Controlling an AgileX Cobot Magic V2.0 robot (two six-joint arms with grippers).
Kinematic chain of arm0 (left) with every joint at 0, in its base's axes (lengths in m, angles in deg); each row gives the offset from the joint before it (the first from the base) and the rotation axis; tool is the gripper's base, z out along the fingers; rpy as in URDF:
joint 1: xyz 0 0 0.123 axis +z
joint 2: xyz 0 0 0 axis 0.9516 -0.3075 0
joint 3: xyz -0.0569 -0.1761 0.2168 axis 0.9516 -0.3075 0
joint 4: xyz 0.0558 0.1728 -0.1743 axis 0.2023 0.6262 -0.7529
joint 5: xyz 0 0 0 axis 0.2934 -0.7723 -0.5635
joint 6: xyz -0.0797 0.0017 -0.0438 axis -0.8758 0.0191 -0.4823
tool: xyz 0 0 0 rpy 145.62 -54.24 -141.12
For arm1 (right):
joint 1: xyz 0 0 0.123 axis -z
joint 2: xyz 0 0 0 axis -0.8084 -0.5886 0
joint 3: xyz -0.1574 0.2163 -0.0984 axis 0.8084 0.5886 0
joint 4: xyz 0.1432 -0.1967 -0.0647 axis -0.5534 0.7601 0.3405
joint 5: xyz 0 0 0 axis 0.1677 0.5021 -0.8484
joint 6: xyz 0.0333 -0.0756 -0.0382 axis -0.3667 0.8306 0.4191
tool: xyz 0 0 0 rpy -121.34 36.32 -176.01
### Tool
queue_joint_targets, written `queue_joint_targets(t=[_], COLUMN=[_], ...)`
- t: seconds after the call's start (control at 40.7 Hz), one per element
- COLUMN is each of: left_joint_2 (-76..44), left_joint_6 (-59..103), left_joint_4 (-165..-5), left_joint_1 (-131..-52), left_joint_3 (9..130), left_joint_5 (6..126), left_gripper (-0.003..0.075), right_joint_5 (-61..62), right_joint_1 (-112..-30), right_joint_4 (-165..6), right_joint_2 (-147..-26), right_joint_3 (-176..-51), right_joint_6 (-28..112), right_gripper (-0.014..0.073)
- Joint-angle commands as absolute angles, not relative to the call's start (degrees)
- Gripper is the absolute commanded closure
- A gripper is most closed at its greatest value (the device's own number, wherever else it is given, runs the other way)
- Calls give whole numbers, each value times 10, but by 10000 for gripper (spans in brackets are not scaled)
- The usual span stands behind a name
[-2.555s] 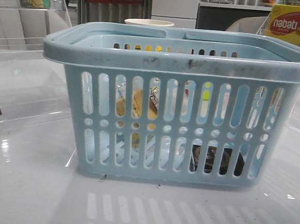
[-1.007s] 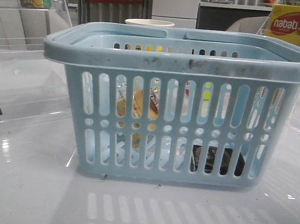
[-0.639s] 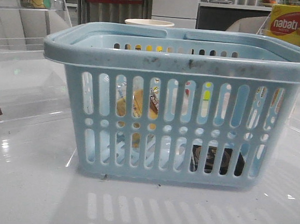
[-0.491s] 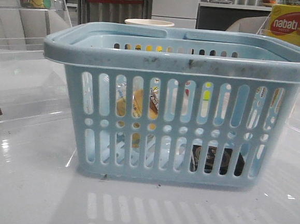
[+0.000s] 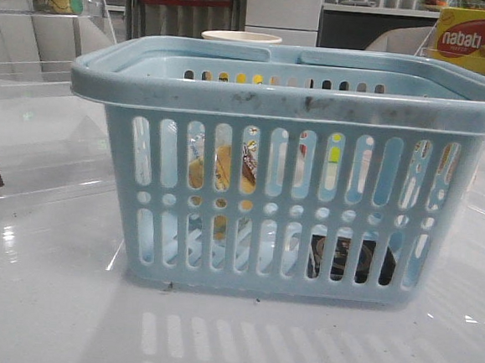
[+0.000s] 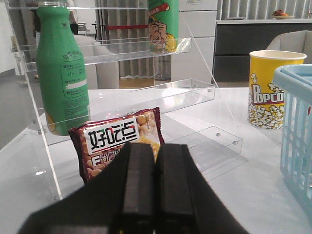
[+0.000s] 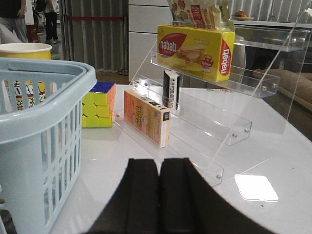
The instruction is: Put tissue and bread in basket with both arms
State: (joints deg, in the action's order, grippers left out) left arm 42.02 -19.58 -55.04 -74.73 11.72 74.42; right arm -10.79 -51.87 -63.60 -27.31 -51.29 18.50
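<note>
The light-blue basket fills the middle of the front view; its edge also shows in the left wrist view and the right wrist view. Through its slots I see the golden-brown bread leaning inside at the left and the dark tissue pack lying on the basket floor at the right. My left gripper is shut and empty, away from the basket, facing a maroon snack packet. My right gripper is shut and empty, beside the basket over the table. Neither gripper shows in the front view.
Left side: maroon snack packet, green bottle, clear acrylic shelf, popcorn cup. Right side: acrylic shelf with yellow nabati box, orange box, cube puzzle.
</note>
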Motion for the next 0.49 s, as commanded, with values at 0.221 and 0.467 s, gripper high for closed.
queue_joint_targets(t=[0.221,0.467], left_joint_2=[431,431], left_joint_6=[-198,-198], left_joint_4=[-551,-551], left_joint_1=[-752,-752], left_joint_3=[114,114], left_joint_5=[795,795], left_gripper=[627,627], right_joint_5=[-163,-156], right_joint_1=[-515,-515], right_joint_4=[-638,-681], right_joint_2=[-262,-262], right_joint_3=[-515,-515], right_joint_6=[186,265], right_gripper=[566,566])
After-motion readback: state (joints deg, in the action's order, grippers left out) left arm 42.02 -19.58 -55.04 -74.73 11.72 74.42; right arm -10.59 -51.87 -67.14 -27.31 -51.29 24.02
